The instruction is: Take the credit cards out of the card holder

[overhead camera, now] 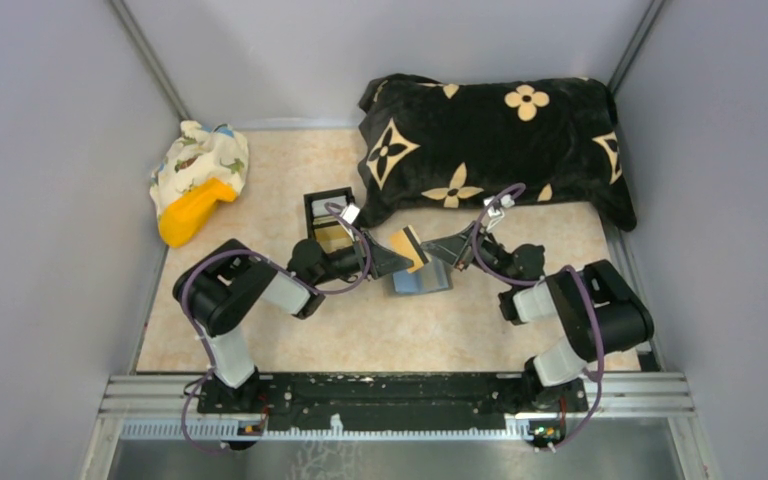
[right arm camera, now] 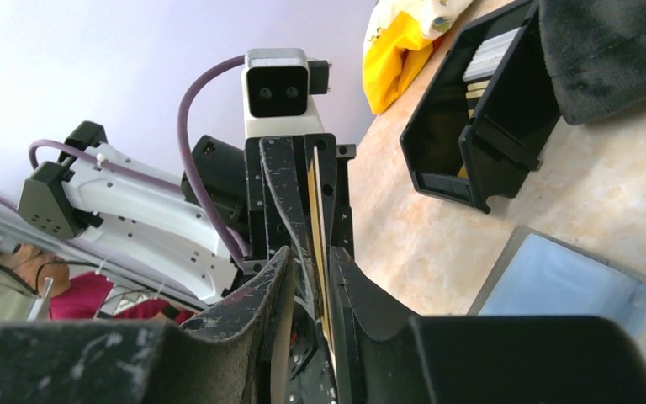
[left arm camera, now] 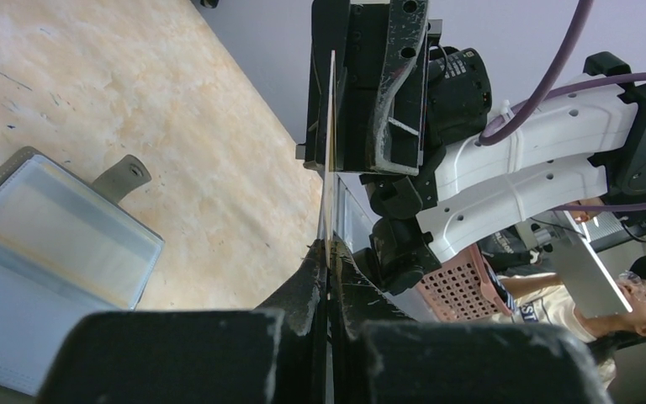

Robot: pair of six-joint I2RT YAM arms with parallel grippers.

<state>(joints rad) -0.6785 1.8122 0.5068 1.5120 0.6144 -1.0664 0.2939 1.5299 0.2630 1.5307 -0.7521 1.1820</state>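
Note:
The grey card holder (overhead camera: 422,281) lies open on the table, its light-blue inner face (left arm camera: 59,244) up; a corner also shows in the right wrist view (right arm camera: 572,282). A gold credit card (overhead camera: 407,247) hangs edge-up above it between the two arms. My left gripper (left arm camera: 330,252) is shut on one end of the card (left arm camera: 330,151). My right gripper (right arm camera: 313,261) stands open around the other end of the card (right arm camera: 315,210). The card rests close to one finger (right arm camera: 345,269), with a gap to the other finger (right arm camera: 279,269).
A black box (overhead camera: 328,221) with gold and silvery cards stands just left of the grippers, seen too in the right wrist view (right arm camera: 479,126). A black patterned pillow (overhead camera: 490,140) fills the back right. A yellow object under a printed cloth (overhead camera: 198,185) lies at the back left.

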